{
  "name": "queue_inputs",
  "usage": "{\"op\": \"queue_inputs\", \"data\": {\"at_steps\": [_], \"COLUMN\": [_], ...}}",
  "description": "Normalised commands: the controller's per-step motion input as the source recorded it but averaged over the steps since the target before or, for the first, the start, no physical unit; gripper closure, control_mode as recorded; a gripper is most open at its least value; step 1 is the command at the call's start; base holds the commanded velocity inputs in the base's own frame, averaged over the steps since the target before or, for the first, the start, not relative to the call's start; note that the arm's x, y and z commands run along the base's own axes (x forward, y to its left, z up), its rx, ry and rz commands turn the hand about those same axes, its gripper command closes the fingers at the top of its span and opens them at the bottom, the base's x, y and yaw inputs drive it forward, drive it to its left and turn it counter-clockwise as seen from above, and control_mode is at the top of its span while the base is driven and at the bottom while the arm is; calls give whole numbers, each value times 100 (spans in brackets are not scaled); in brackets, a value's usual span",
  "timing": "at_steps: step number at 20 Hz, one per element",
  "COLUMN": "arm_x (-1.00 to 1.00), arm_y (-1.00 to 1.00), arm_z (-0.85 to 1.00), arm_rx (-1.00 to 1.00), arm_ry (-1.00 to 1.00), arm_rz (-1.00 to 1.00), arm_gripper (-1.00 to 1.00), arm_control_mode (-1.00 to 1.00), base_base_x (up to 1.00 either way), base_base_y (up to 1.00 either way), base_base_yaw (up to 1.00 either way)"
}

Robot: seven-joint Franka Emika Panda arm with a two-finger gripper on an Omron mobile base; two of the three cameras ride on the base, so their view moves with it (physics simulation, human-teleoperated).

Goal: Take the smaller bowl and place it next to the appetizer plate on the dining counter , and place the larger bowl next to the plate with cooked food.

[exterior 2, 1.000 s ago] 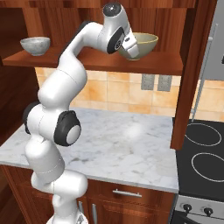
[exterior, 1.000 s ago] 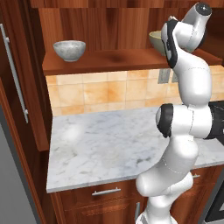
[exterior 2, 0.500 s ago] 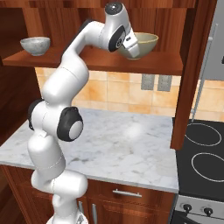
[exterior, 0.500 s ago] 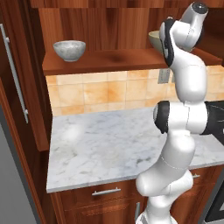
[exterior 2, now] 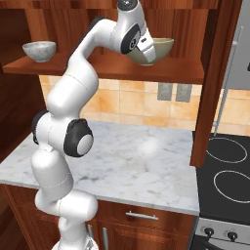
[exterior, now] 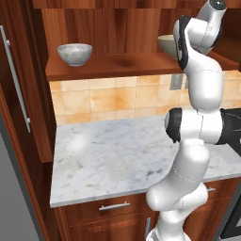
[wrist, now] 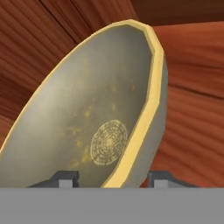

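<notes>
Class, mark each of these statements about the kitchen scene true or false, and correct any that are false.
1. The smaller bowl stands on the wooden shelf. True.
2. The larger bowl lies on the marble worktop. False: it is up at shelf height, at the gripper.
3. In the hand view, the fingertips sit on either side of the larger bowl's yellow rim. True.
4. The smaller bowl is stacked inside the larger one. False: they are far apart, at opposite ends of the shelf.
5. A stovetop lies to the right of the marble worktop. True.
</notes>
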Motion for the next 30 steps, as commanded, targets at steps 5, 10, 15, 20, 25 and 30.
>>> {"op": "queue_inputs", "data": {"at_steps": [5,10,15,20,25,30], "arm_x": [-96,-100,-100,-85,-79,-77], "arm_y": [12,39,70,45,29,13], "arm_z": [0,-25,-43,-24,-18,-1], "arm_rx": [0,-4,-7,-1,0,0], "arm_ry": [-6,-13,-13,-7,-5,-15], "arm_rz": [1,8,19,14,15,14], "arm_gripper": [100,100,100,100,100,100], "arm_control_mode": [-100,-100,-100,-100,-100,-100], "base_base_x": [0,0,0,0,0,0], "base_base_y": [0,0,0,0,0,0], "base_base_yaw": [0,0,0,0,0,0]}}
